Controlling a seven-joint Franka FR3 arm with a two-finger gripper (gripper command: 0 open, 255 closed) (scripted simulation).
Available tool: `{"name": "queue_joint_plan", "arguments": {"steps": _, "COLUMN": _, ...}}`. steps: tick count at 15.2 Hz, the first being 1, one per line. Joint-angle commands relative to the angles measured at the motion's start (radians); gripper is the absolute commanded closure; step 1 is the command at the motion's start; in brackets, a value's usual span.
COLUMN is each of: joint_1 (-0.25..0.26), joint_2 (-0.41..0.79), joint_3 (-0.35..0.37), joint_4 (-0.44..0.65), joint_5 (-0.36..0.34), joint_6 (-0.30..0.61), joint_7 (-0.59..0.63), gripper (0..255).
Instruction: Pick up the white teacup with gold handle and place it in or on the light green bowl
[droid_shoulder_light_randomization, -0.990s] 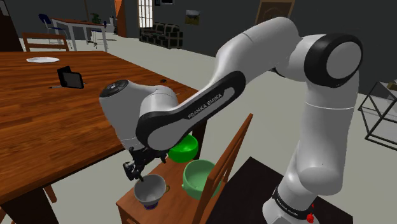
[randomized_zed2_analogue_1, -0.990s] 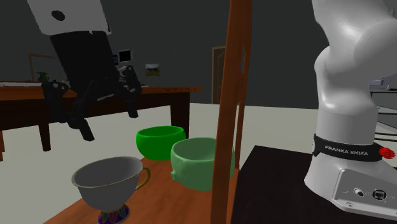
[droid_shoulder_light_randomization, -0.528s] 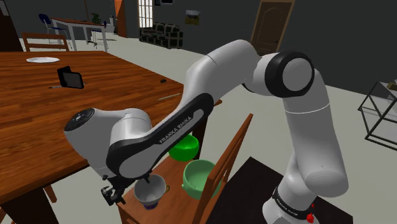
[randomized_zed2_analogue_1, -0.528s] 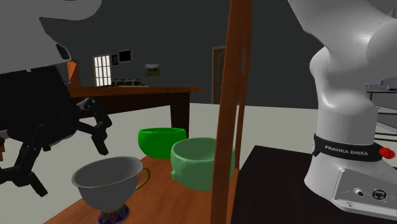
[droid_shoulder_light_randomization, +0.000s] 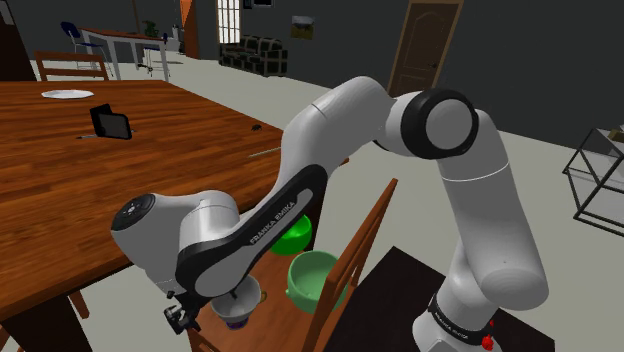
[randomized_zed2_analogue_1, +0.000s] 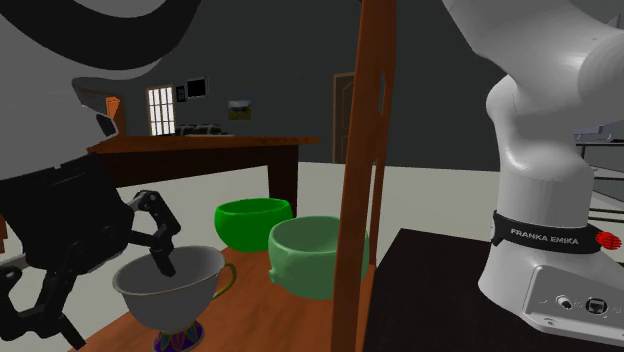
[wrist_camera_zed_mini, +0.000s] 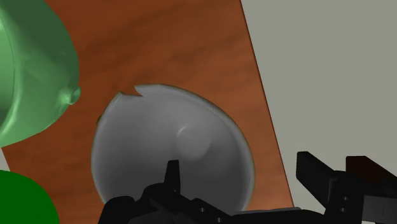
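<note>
The teacup (droid_shoulder_light_randomization: 240, 296) is a grey-white cup with a thin gold handle on a purple foot (randomized_zed2_analogue_1: 170, 285). It stands upright on a wooden chair seat (randomized_zed2_analogue_1: 290, 322). My black gripper (randomized_zed2_analogue_1: 108, 300) is open and straddles the cup's wall on the side away from the handle. One finger (wrist_camera_zed_mini: 172, 175) dips inside the cup (wrist_camera_zed_mini: 172, 143) and the other stands outside the rim. Neither finger visibly presses the wall. The light green bowl (randomized_zed2_analogue_1: 312, 252) sits just past the handle side of the cup (droid_shoulder_light_randomization: 316, 276) (wrist_camera_zed_mini: 32, 70). The gripper (droid_shoulder_light_randomization: 205, 312) hangs low at the seat's edge (wrist_camera_zed_mini: 245, 179).
A darker green bowl (randomized_zed2_analogue_1: 250, 222) (droid_shoulder_light_randomization: 293, 232) stands on the same seat behind the cup. The tall chair back (randomized_zed2_analogue_1: 360, 150) rises beside the light green bowl. A big wooden table (droid_shoulder_light_randomization: 100, 180) lies to the shoulder view's left, the dark stand (randomized_zed2_analogue_1: 430, 290) to the right.
The hand swung off above the cup, dropped beside it, then shifted back so one finger now sits inside the rim. The fingers stayed open. Cup and bowls have not moved.
</note>
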Motion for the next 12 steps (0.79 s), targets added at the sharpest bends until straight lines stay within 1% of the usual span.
{"name": "queue_joint_plan", "arguments": {"steps": 1, "joint_1": -0.001, "joint_2": 0.002, "joint_3": -0.002, "joint_4": -0.005, "joint_5": -0.003, "joint_6": 0.008, "joint_7": 0.002, "gripper": 0}}
{"name": "queue_joint_plan", "arguments": {"steps": 7, "joint_1": 0.0, "joint_2": 0.002, "joint_3": -0.002, "joint_4": -0.005, "joint_5": -0.003, "joint_6": 0.007, "joint_7": 0.002, "gripper": 0}}
{"name": "queue_joint_plan", "arguments": {"steps": 8, "joint_1": 0.0, "joint_2": 0.002, "joint_3": -0.002, "joint_4": -0.005, "joint_5": -0.003, "joint_6": 0.007, "joint_7": 0.002, "gripper": 255}}
{"name": "queue_joint_plan", "arguments": {"steps": 12, "joint_1": 0.0, "joint_2": 0.002, "joint_3": -0.002, "joint_4": -0.005, "joint_5": -0.003, "joint_6": 0.007, "joint_7": 0.002, "gripper": 255}}
